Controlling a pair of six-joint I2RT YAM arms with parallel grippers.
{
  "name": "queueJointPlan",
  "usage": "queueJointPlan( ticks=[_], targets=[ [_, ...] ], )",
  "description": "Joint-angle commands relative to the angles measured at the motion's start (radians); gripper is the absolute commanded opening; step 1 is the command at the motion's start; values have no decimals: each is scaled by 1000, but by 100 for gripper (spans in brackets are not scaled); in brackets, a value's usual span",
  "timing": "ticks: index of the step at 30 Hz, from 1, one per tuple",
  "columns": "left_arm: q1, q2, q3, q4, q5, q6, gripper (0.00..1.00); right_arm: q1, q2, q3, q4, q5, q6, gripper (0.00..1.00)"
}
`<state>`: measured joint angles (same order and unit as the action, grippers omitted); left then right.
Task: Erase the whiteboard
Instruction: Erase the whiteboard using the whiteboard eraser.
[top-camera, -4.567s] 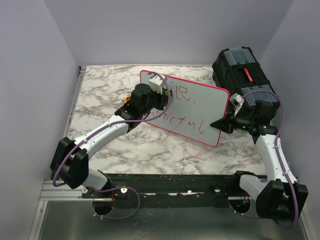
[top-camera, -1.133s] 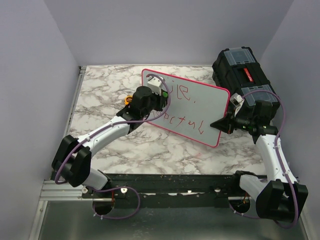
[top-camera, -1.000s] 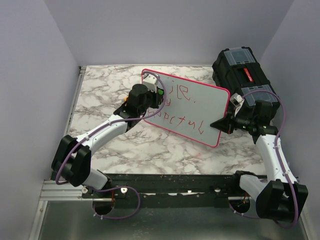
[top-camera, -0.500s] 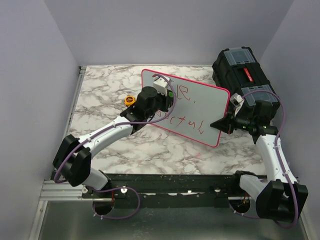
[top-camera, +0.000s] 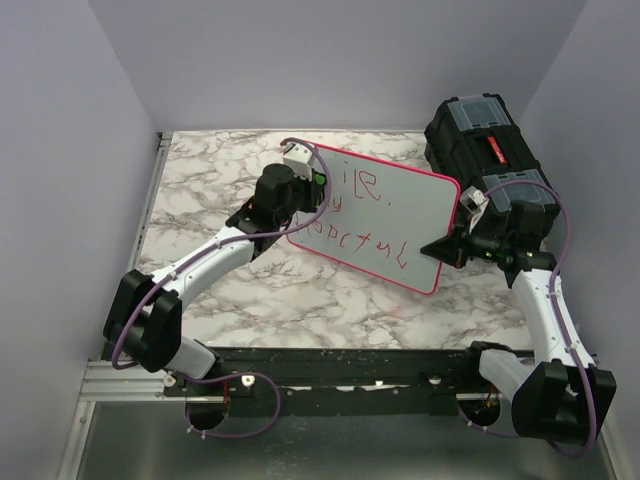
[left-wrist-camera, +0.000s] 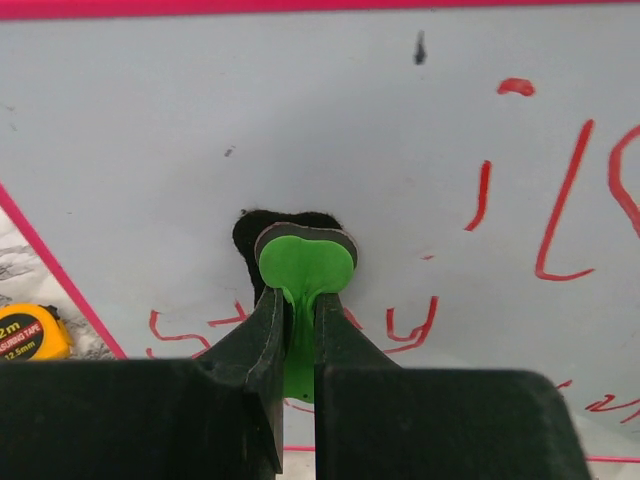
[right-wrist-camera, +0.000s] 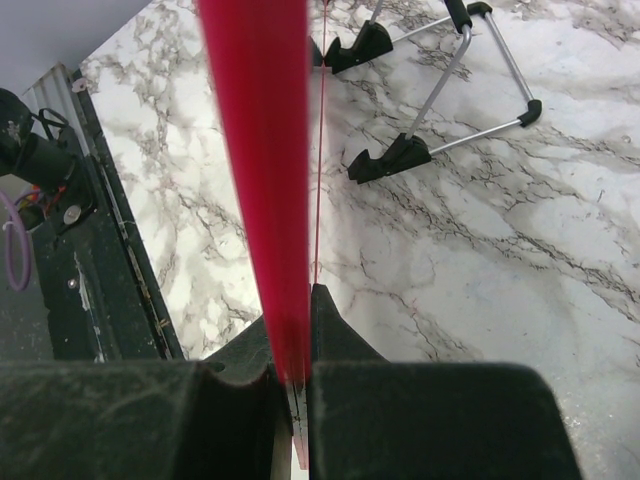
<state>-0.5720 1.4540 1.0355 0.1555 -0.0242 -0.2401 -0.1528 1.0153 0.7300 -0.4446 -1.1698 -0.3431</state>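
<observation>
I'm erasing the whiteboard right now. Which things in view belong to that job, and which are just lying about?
In the job:
whiteboard
green eraser, gripped by the left pincer
right pincer, clamped on the whiteboard's rim

Lying about:
black toolbox
yellow tape measure

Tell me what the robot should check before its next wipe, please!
1. Left gripper shut tight on the green eraser: ok.
2. Eraser's black pad against the whiteboard: looks pressed on, ok.
3. Right gripper clamped on the board's pink rim to steady it: ok.
4. All writing wiped off: not ok, the red lettering covers much of the board.
5. Yellow tape measure out of the eraser's way: ok, it lies on the table beside the board's edge, not on its face.
</observation>
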Motion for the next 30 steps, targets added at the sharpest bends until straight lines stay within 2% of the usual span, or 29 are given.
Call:
queueJointPlan(
  ticks=[1,5,9,18,22,30],
  targets=[
    [-70,9,31,-1,10,-3,0,4,-26,16,27,-34,-66,1],
    [-129,29,40,12,-4,-18,0,4,-26,14,27,-31,-66,0],
    [-140,31,33,7,-19,-8,0,5,-24,14,27,-33,-66,0],
    [-19,-9,1,-7,-9,9,0,5,-33,16,25,-36,-68,1],
    [-3,-17,12,-14,-2,11,0,6,-30,16,24,-37,-66,1],
    [-100,19,64,-14,1,-8,0,4,-27,16,26,-36,-67,0]
  ],
)
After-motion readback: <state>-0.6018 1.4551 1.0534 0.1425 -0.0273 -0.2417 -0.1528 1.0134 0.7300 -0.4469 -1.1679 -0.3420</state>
